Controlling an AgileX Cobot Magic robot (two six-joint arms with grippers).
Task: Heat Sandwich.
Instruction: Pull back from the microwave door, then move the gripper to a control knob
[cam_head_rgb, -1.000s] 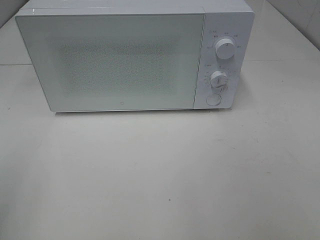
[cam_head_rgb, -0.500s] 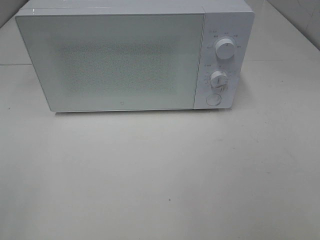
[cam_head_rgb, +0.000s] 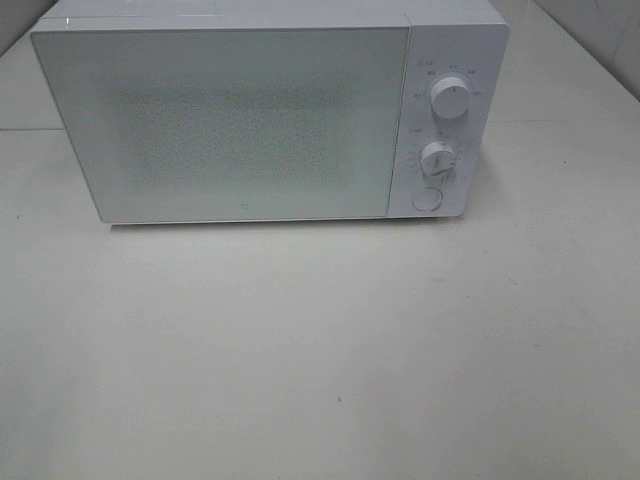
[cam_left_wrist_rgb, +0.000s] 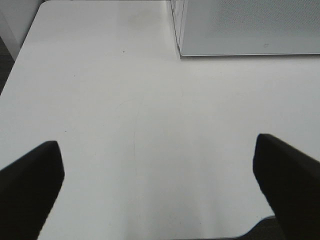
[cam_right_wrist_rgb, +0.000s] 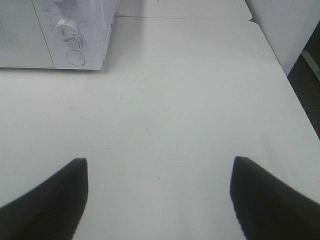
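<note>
A white microwave (cam_head_rgb: 250, 120) stands at the back of the white table (cam_head_rgb: 320, 350) with its door shut. It has two round knobs, upper (cam_head_rgb: 451, 99) and lower (cam_head_rgb: 438, 158), and a round button (cam_head_rgb: 427, 199) on its right panel. The sandwich is out of view; I cannot see through the frosted door. My left gripper (cam_left_wrist_rgb: 157, 187) is open and empty above the table, in front of the microwave's left corner (cam_left_wrist_rgb: 240, 27). My right gripper (cam_right_wrist_rgb: 159, 195) is open and empty, in front of the microwave's control panel (cam_right_wrist_rgb: 75, 35). Neither gripper shows in the exterior high view.
The table's left edge (cam_left_wrist_rgb: 20, 55) shows in the left wrist view and its right edge (cam_right_wrist_rgb: 290, 80) in the right wrist view. A tiled wall stands behind the microwave at the right (cam_head_rgb: 600, 30).
</note>
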